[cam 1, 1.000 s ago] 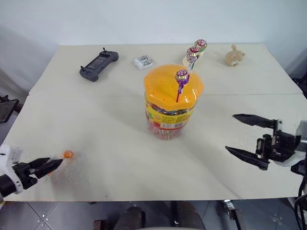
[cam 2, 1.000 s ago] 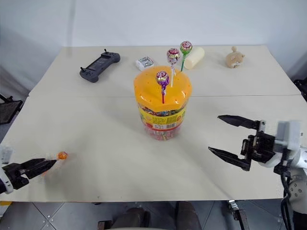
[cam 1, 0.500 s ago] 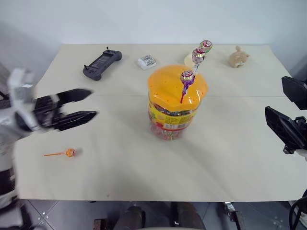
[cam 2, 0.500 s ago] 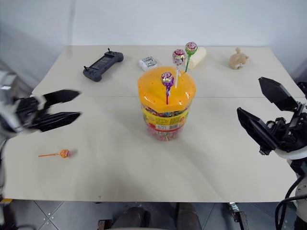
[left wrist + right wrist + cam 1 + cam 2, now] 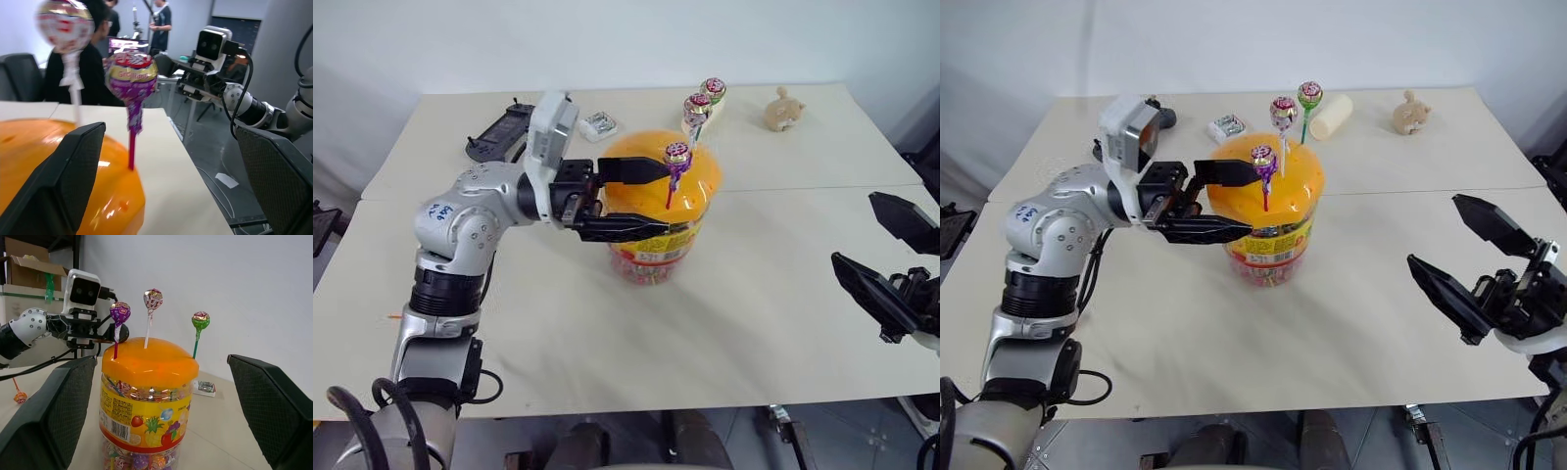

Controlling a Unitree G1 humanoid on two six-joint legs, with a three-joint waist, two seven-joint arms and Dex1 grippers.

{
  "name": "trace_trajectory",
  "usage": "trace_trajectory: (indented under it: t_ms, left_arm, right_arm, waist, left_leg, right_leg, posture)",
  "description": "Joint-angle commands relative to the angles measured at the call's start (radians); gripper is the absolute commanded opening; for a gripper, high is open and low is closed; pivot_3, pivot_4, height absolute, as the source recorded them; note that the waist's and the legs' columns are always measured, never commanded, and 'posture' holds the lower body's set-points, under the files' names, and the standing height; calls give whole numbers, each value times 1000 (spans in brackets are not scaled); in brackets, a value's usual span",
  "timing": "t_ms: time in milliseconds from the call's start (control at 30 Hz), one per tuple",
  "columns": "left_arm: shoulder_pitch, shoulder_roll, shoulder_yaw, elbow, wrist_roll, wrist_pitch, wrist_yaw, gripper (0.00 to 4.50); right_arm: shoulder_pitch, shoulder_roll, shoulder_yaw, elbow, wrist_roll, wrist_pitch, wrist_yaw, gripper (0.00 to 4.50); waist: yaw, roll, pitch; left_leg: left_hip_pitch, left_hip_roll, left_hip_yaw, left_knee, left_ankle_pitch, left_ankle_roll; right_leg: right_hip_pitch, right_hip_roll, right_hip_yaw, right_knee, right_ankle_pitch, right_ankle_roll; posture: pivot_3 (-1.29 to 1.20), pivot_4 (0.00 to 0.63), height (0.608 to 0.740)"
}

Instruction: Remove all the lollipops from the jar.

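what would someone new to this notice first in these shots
The big clear jar with its orange lid stands mid-table, three lollipops upright in the lid: purple, pink and green. The left gripper reaches in from the robot's left, open, its fingers on either side of the purple one's stick. The right gripper hangs open off to the right.

The left gripper [image 5: 1239, 201] reaches across the jar [image 5: 1268, 235], its spread fingers [image 5: 1224, 172] blocking the jar's left flank. Three lollipops [image 5: 1282, 111] stand on the lid. The counter [image 5: 1351, 294] between the jar and the right gripper [image 5: 1474, 259] lies bare.
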Motion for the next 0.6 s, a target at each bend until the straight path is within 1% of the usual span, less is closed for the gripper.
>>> trace_trajectory:
  t_ms: [33, 67, 200, 333, 567, 600]
  left_arm:
    - [-43, -26, -15, 25, 21, 1, 9, 4488]
    - [-49, -35, -18, 34, 23, 8, 15, 4488]
    - [-64, -65, -25, 60, 50, 5, 46, 3634]
    - [-70, -83, -33, 62, 67, -2, 46, 2339]
    - [-73, -92, -33, 28, 47, 23, 28, 83]
    - [-74, -95, -27, 28, 42, 20, 27, 37]
  right_arm:
    - [21, -8, -15, -23, -11, -20, 42, 4500]
    - [23, -11, -11, -18, -16, -23, 53, 4500]
    - [23, -25, -5, 0, -27, -20, 94, 4500]
    - [23, -39, -9, 21, -31, -15, 122, 4500]
    - [3, -67, -21, 65, -38, -11, 138, 4500]
    - [-1, -70, -19, 67, -37, -9, 137, 4500]
  waist:
    - [6, 0, 0]
    - [10, 0, 0]
    - [19, 0, 0]
    - [22, 0, 0]
    - [20, -1, 0]
    - [20, -1, 0]
  left_leg:
    - [0, 0, 0, 0, 0, 0]
    - [0, 0, 0, 0, 0, 0]
    - [0, -1, 0, 2, 0, 0]
    - [0, -1, -1, 3, 0, 0]
    - [0, -1, -1, 3, 0, 0]
    - [0, -1, -1, 3, 0, 0]
  right_leg:
    - [0, 0, 0, 0, 0, 0]
    - [0, 0, 0, 0, 0, 0]
    - [0, 0, 0, 0, 0, 0]
    - [0, 0, 0, 0, 0, 0]
    - [0, 0, 0, 0, 0, 0]
    - [0, 0, 0, 0, 0, 0]
  posture:
    - [0, 150, 740]
    - [0, 150, 740]
    - [0, 150, 740]
    - [0, 150, 740]
    - [0, 150, 740]
    - [0, 150, 740]
